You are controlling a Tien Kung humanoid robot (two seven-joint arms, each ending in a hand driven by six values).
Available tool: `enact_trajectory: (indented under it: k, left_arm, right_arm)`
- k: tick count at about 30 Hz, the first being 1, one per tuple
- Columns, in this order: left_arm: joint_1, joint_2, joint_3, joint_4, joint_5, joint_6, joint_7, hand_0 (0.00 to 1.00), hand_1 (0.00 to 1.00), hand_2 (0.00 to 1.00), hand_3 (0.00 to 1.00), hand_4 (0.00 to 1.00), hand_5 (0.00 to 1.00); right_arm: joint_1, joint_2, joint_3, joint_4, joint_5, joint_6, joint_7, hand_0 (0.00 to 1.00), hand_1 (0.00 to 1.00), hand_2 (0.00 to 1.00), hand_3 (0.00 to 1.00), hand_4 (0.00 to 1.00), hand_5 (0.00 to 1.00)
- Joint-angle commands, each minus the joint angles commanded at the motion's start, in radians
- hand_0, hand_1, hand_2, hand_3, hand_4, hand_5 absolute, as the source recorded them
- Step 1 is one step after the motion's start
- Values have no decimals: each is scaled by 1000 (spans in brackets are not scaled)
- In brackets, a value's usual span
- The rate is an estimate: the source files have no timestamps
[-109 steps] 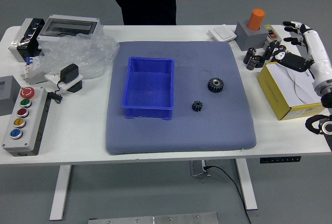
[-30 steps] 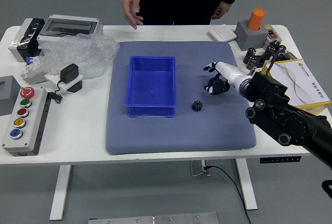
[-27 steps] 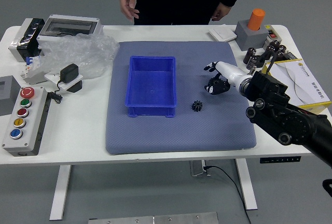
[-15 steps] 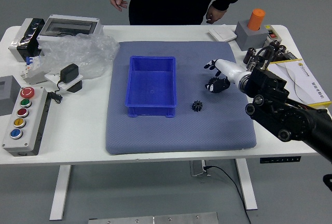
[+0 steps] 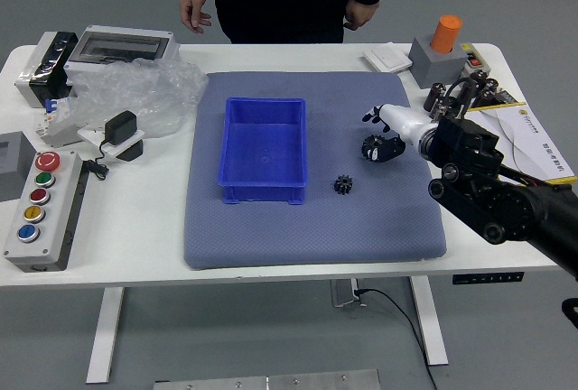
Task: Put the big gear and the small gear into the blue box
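Box and two gears on a mat in the middle of the tabletop.
The box lies left, the small gear to its right; the big gear sits behind and right of that, at the right hand. Left of the mat: button panel in front, plastic bag behind.

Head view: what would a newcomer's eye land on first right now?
Probably the open blue box on the left part of the blue-grey mat, a vivid block of colour. Next, the black-and-white right robot hand at the big gear on the mat's right part, then the bright orange cylinder at the table's far right.
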Motion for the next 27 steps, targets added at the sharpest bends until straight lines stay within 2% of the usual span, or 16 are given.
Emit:
enact_trajectory:
  k: [11,27]
  left_arm:
    - [0,0,0,0,1,0,0,724,674,681,685,428,16]
    - [0,-2,1,0,0,1,1,724,675,677,685,432,23]
  right_arm:
    - [7,19,-2,-44,-57,17,-8,812,753,866,857,747,187]
    - [2,47,-6,-84,-84,8,-4,803,744,850,849,777,206]
